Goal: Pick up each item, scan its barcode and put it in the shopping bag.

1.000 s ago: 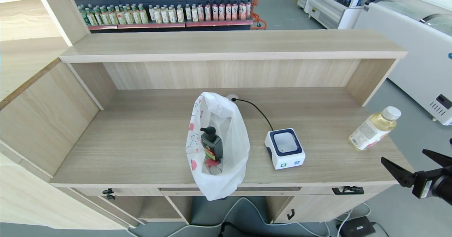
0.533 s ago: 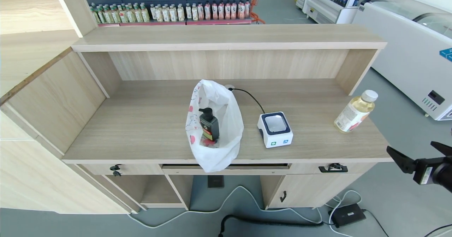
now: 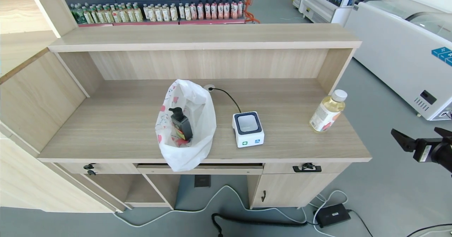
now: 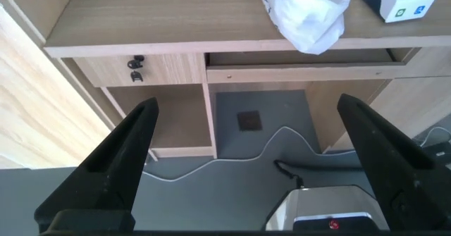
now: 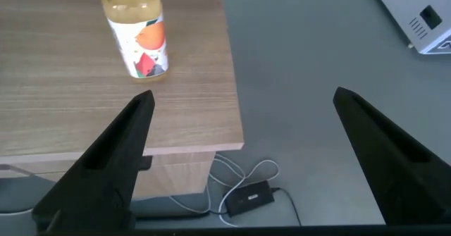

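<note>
Standing upright near the right end of the counter (image 3: 282, 99), the drink bottle (image 3: 327, 110) with its pale yellow liquid and white cap is the one item left to scan. It sits close to the counter's right edge, well apart from the barcode scanner (image 3: 248, 129) and farther again from the shopping bag (image 3: 185, 124). A dark pump bottle (image 3: 181, 124) leans inside that bag.

The right gripper (image 3: 416, 131) hangs off the counter's right side, out over the floor, with its fingers spread wide and nothing between them. The left gripper (image 4: 246, 103) is likewise spread and empty, raised in front of the counter.

The main hazard, as I judge it, is the bottle's place. It is tall, round and narrow-footed, and it stands near an edge. A finger that meets it from the inner side before the grasp closes could push it over the edge and onto the floor. Coming in from outside and below, the fingers might also strike the counter's edge.

A smooth, curved body may turn or slide in a loose grip. The label could then end up facing away from the scanner's window.

The bag is thin and slumped, with its bottom hanging over the counter's front edge. A bottle dropped in from too high could drag it off or catch the sagging mouth. The scanner's cable (image 3: 226, 95) runs just beside the bag and could snag a low pass.
</note>
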Available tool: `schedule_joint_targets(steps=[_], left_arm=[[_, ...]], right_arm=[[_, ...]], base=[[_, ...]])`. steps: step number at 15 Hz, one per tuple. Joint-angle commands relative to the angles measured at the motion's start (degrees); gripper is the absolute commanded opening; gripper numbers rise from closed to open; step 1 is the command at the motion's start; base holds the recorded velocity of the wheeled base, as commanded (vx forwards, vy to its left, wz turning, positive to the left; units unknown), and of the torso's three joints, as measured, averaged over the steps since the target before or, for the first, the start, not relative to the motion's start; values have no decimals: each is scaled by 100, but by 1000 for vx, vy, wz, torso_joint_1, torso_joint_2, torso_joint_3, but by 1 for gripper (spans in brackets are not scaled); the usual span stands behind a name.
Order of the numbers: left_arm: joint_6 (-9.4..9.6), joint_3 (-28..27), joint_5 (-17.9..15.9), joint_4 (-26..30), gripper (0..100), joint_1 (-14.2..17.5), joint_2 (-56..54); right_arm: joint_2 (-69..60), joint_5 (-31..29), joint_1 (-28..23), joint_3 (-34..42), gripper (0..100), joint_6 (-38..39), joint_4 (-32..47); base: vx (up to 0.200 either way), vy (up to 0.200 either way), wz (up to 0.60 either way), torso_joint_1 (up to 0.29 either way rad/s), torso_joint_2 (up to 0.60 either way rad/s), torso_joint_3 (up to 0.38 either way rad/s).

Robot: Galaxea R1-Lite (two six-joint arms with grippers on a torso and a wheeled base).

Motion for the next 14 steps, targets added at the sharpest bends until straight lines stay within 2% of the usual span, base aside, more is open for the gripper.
schedule_joint_targets(steps=[1,5,14], left_arm=[[9,0,-9,0,100,0,64],[-9,0,0,0,100,0,-6],[0,0,0,0,100,0,-41]], right_arm=[[124,66,61,-53,100,5,-4],[195,189,307,-167,100,207,-4],[221,189,545,-97,100,286,-4]], base=[[0,-200,0,2,-2,7],[0,-200,0,4,4,4],[0,0,0,0,0,0]])
